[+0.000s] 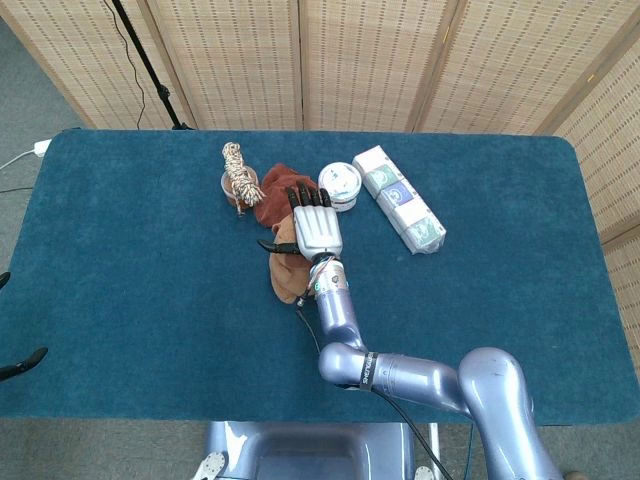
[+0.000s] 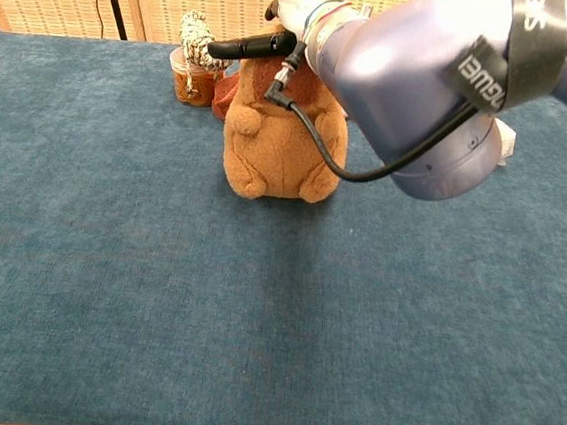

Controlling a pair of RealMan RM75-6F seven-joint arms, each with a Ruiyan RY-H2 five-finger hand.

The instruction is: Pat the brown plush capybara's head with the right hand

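Note:
The brown plush capybara (image 2: 280, 142) sits upright on the blue table, facing the chest camera. From the head view only its left side, with part of the head, shows under my right hand (image 1: 314, 229). That hand lies flat, palm down, over the capybara's head, fingers spread and pointing away; whether it touches the head I cannot tell. In the chest view the right hand (image 2: 292, 17) and forearm hide the toy's head and its right side, the thumb sticking out to the left. A sliver of the left hand (image 1: 20, 362) shows at the left edge of the head view, above the table.
Behind the capybara lie a dark red cloth (image 1: 270, 192), a small jar with a rope bundle (image 1: 238, 178), a round white tub (image 1: 340, 184) and a row of white packets (image 1: 398, 198). Wicker screens stand beyond the far edge.

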